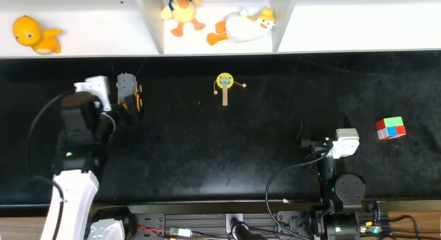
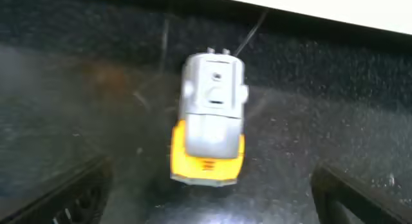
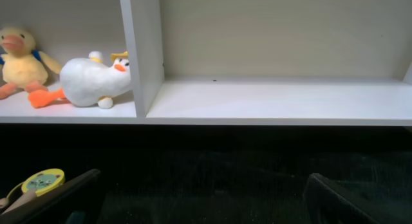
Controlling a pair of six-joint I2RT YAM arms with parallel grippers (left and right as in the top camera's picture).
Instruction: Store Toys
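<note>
Toy truck (image 2: 209,121), grey over yellow: stands on the black table (image 2: 322,108) near the white shelf (image 2: 335,8), just ahead of the left hand (image 2: 212,208). Long axis runs straight away from that hand, yellow end nearest. Hand empty, spread wide, wider than the truck.

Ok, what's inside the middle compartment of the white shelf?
A yellow duck plush sits and a white goose plush lies on its side beside it. From the right wrist view the divider covers part of the goose's head; anything behind either toy is hidden.
</note>
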